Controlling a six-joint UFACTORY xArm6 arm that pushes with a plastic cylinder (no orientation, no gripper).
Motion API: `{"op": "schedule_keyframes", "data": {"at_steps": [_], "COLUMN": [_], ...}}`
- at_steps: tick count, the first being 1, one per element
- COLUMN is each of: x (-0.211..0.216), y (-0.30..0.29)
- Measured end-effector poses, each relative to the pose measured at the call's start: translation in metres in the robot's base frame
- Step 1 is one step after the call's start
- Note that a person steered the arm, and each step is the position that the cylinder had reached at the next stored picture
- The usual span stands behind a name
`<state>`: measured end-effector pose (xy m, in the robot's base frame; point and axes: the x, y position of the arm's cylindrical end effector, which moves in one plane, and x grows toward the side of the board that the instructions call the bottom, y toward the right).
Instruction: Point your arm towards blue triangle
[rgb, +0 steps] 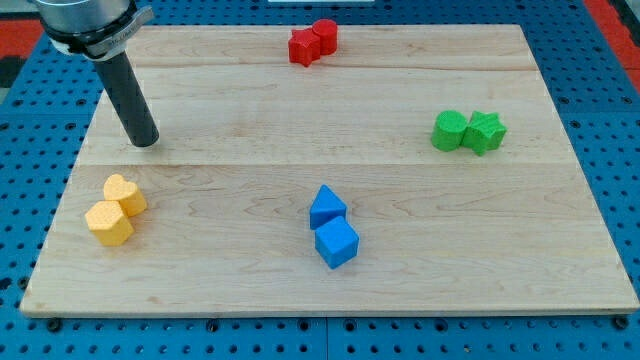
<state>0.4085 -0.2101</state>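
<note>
Blue triangle: small, rigid, likely light, slides readily on worktop; touching blue cube just below. Contact: any flat side. My tip: far upper left of triangle. No pincer fitted.

The blue triangle is seen on the wooden board, slightly right of the middle and toward the near edge. It is a small, solid blue wedge, laid flat with its triangular face turned up and one corner pointed toward the far side. Its near side is pressed against a blue cube, which is set just nearer and a little to the right. No tilt is seen.
</note>
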Motion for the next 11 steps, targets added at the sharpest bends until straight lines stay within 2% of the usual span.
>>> {"op": "schedule_keyframes", "data": {"at_steps": [3, 4, 5, 6, 7, 9, 11], "x": [0.000, -0.015, -0.022, -0.022, -0.022, 0.078, 0.086], "y": [-0.003, -0.003, 0.064, 0.104, 0.104, 0.140, 0.172]}}
